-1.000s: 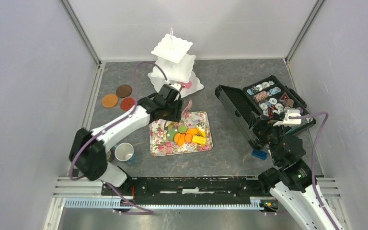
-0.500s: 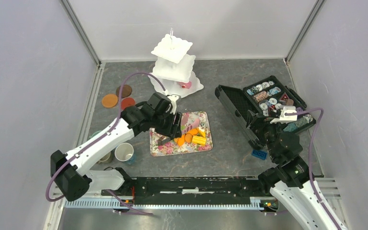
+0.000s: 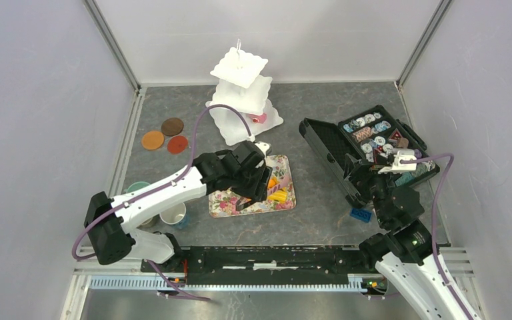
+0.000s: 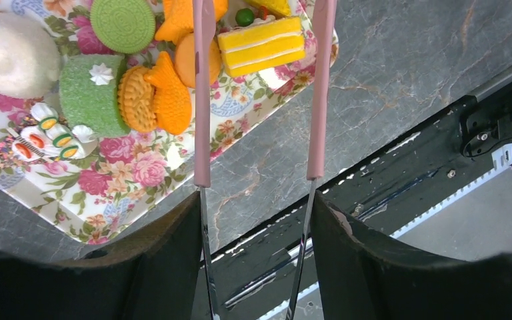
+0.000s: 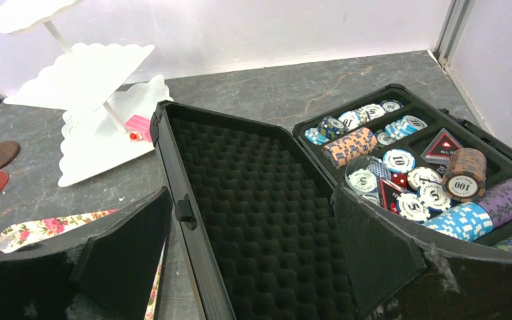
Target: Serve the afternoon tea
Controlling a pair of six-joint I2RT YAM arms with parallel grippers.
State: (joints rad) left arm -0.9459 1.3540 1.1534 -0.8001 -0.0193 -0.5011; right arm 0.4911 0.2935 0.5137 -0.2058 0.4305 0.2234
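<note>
The toy cakes and biscuits lie on a flowered tray [image 4: 140,175] near the middle of the table, toward its near edge. There is a layered yellow cake slice [image 4: 261,45], a green square cake [image 4: 93,93] with a white flower, a round green biscuit [image 4: 123,25], orange biscuits [image 4: 169,101] and a white dome cake [image 4: 12,57]. The left gripper [image 4: 257,217] grips pink tongs [image 4: 203,100] with their arms apart. One arm crosses the orange biscuits, and the yellow slice shows between the two. Three saucers [image 3: 172,126] lie near the left edge. The right gripper [image 5: 250,200] is spread wide, holding nothing, over the black case [image 5: 240,153].
</note>
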